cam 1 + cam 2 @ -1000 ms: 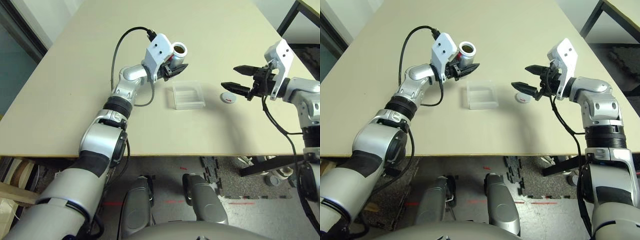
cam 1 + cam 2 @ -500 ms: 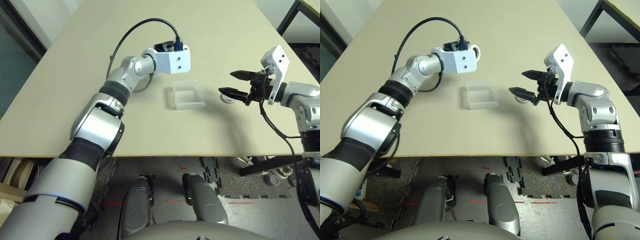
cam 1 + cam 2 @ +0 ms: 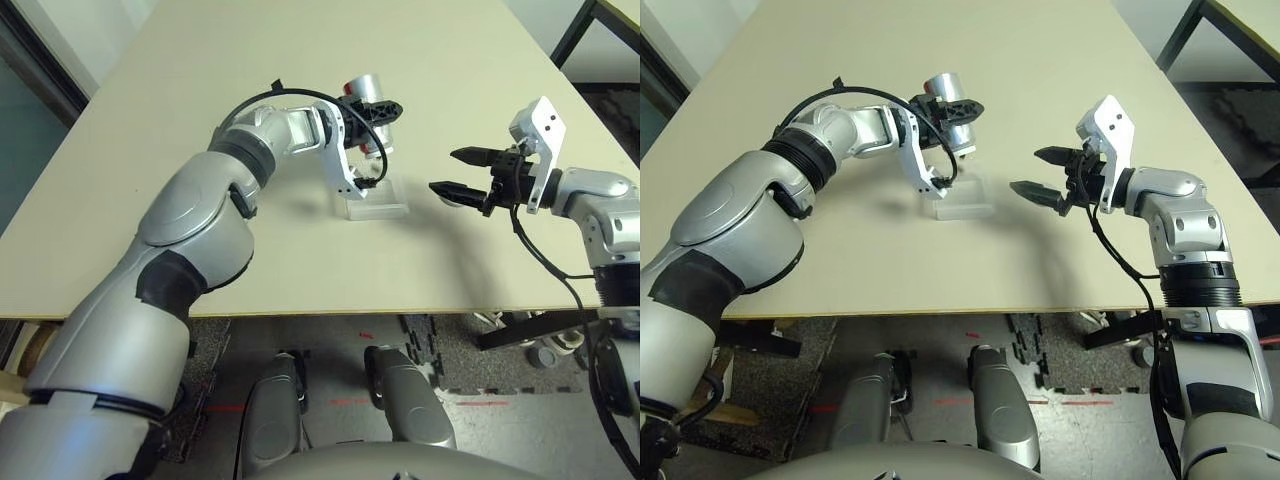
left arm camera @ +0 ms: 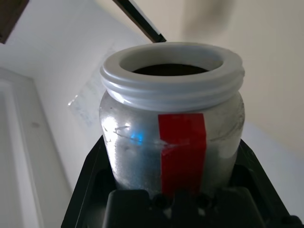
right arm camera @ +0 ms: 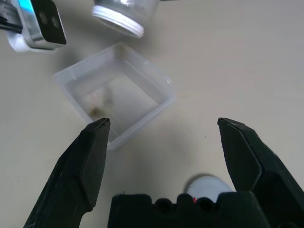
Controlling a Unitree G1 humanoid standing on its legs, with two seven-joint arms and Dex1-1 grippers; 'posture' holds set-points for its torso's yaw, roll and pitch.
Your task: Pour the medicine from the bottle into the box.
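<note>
Tipped over since half a second ago, the silver bottle (image 3: 366, 88) has swung from upright to mouth-down, its pale rim (image 4: 114, 71) angled above the far side of the clear plastic box (image 3: 378, 212) on the tabletop (image 3: 300, 270). My left end effector (image 3: 388, 110) holds the bottle round its body, closed firmly on the metal, the red stripe facing my wrist camera. Pouring appears under way: inside the mouth lies a dark mass, and on the box floor a small brownish smear (image 5: 97, 113), too blurred to count, is probably the first of the medicine. To do this well, I should bring the mouth a little further inward over the middle of the box, keep it low without touching the low walls, and tilt gradually; a hasty turn could send pills bouncing past the rim. A gentle shake may free any that cling. Near the box, the round white cap (image 5: 208, 186) rests on the tabletop beneath my right end effector (image 5: 163, 121), which hangs wide open and empty, best kept aside.
</note>
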